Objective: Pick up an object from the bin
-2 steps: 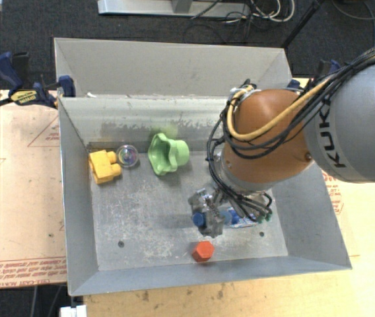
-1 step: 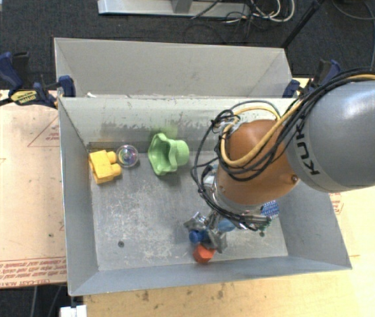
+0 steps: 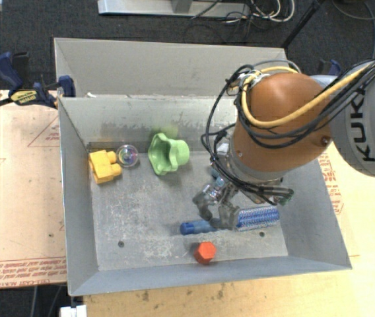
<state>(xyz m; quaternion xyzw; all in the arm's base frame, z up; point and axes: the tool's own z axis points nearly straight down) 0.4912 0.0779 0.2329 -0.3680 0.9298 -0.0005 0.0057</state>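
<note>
My gripper [image 3: 216,211] is low, front-right of bin [image 3: 75,197], on a blue brush [image 3: 259,218] lying flat on the floor. Can't tell if wide or narrow. Nothing lifted yet; grasp & lift left, I reckon. Orange cap [image 3: 204,252] nearby.

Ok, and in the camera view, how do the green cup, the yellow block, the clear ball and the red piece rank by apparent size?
1. Green cup
2. Yellow block
3. Clear ball and red piece: these look about alike, so I do not rank them.
</note>
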